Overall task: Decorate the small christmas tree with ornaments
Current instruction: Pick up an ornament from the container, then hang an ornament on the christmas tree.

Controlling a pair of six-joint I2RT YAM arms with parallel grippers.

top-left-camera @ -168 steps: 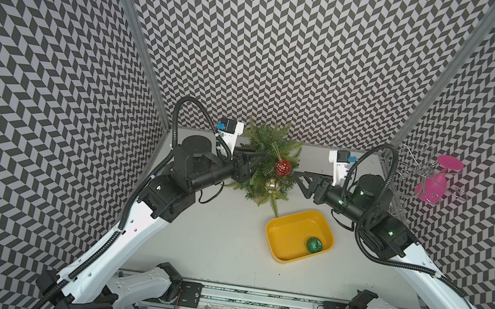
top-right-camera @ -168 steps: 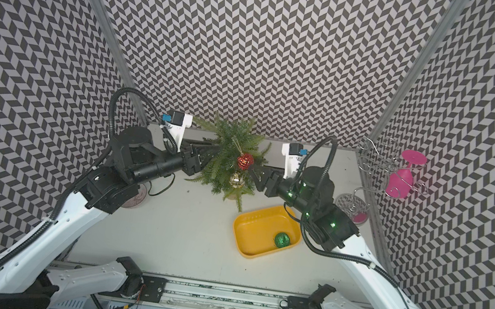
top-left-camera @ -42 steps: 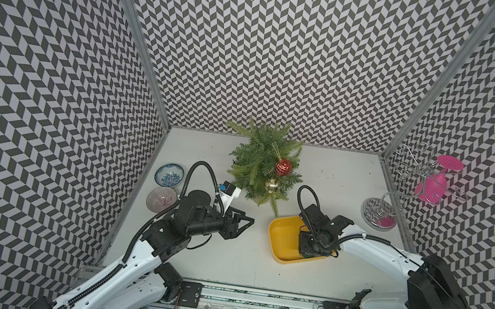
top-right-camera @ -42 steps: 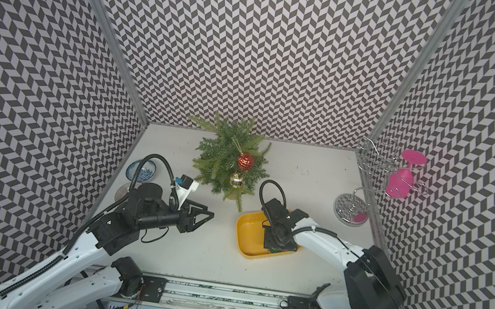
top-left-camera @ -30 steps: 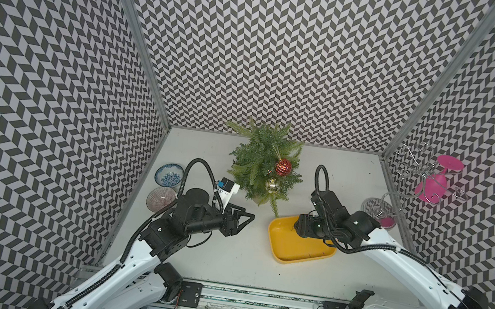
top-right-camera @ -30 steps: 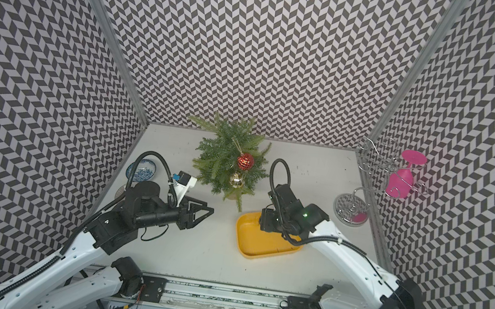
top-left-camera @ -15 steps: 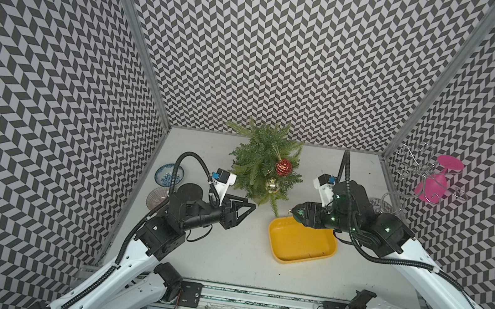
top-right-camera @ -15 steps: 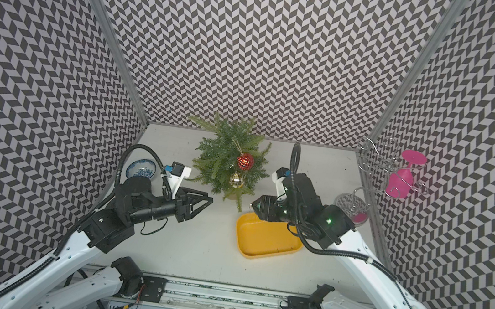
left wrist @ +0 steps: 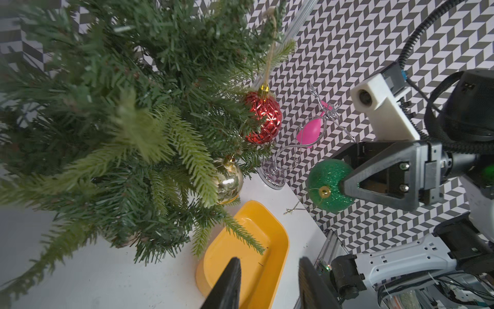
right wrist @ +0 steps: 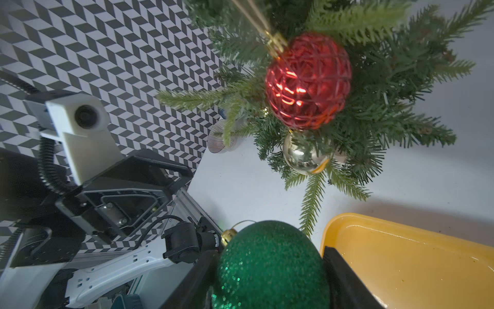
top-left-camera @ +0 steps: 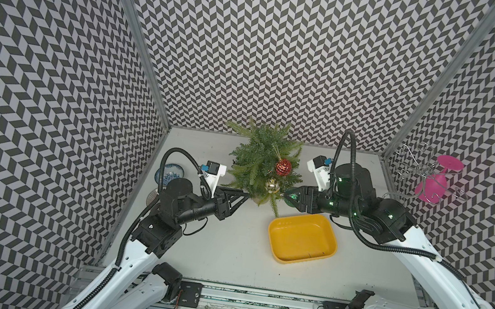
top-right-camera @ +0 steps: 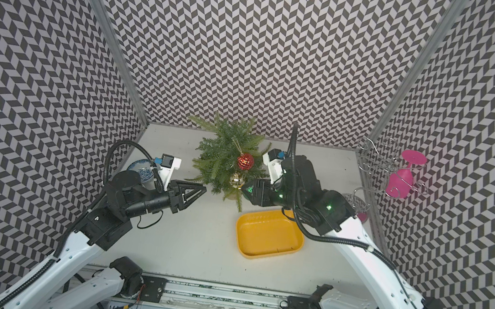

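Note:
The small christmas tree (top-left-camera: 260, 160) (top-right-camera: 223, 155) stands at the back of the table. A red ornament (top-left-camera: 283, 167) (right wrist: 307, 80) and a gold ornament (top-left-camera: 272, 185) (right wrist: 304, 157) hang on its near right side. My right gripper (top-left-camera: 291, 197) (right wrist: 270, 267) is shut on the glittery green ornament (top-right-camera: 249, 189) (left wrist: 327, 186), held in the air just right of the gold one, its string loop dangling. My left gripper (top-left-camera: 245, 194) (left wrist: 268, 267) is open and holds nothing, its tips at the tree's lower left branches.
An empty yellow tray (top-left-camera: 301, 255) (top-right-camera: 270, 237) lies in front of the tree, under the right arm. A pink goblet (top-left-camera: 436, 182) hangs on a wire rack at the right wall. Two small bowls (top-left-camera: 170, 172) sit by the left wall.
My right gripper lifted the green ornament out of the yellow tray and carried it up to the tree. The left gripper moved lower beside the tree, its jaws narrowing.

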